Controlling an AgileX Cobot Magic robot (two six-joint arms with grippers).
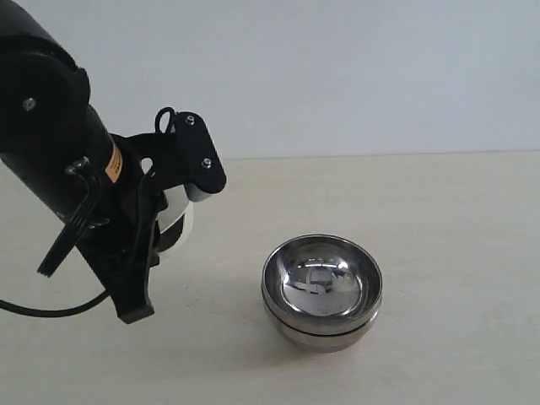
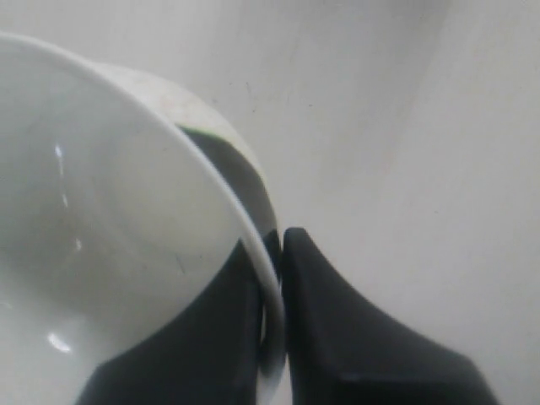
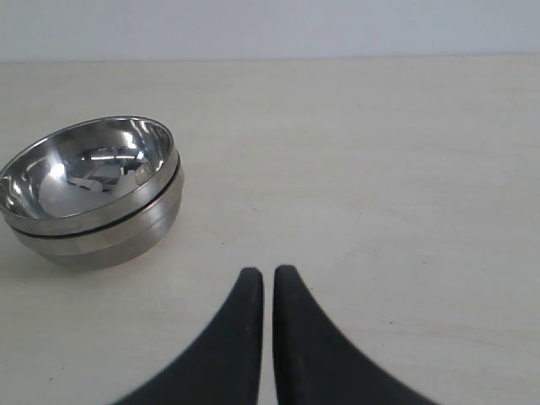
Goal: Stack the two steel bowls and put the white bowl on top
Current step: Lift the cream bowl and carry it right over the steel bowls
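Observation:
The two steel bowls (image 1: 321, 291) sit nested one inside the other on the table, right of centre; the right wrist view also shows this stack (image 3: 89, 190). My left gripper (image 1: 190, 192) is to their left, shut on the rim of the white bowl (image 1: 179, 221), which the arm mostly hides. In the left wrist view one finger lies inside the white bowl (image 2: 110, 211) and the other presses its outer wall beside a black mark, so the left gripper (image 2: 274, 257) pinches the rim. My right gripper (image 3: 268, 274) is shut on nothing, low over bare table near the steel stack.
The pale table (image 1: 456, 228) runs back to a plain white wall. A black cable (image 1: 51, 310) hangs from the left arm and runs out of view at the left edge.

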